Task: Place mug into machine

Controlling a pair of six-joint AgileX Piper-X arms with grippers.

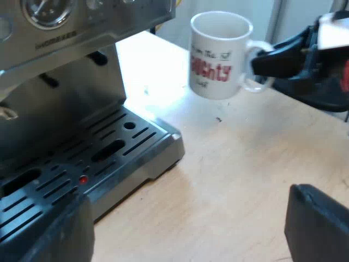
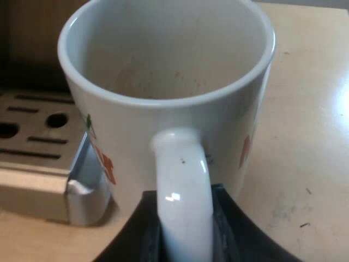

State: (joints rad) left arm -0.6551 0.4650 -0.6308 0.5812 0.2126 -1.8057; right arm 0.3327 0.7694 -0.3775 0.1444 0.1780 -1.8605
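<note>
A white mug with red lettering hangs above the wooden table beside the espresso machine, a little tilted. My right gripper holds it by the handle. Up close, the mug is upright and empty, and my right gripper is shut on its white handle, one black finger on each side. The machine's slotted drip tray lies below the mug's height, its corner close to the mug. My left gripper stands open low over the table by the drip tray, nothing between its fingers.
The machine's steel front carries a pressure gauge. A small red dot sits on the drip tray grille. Bare wooden table stretches between the tray and the mug.
</note>
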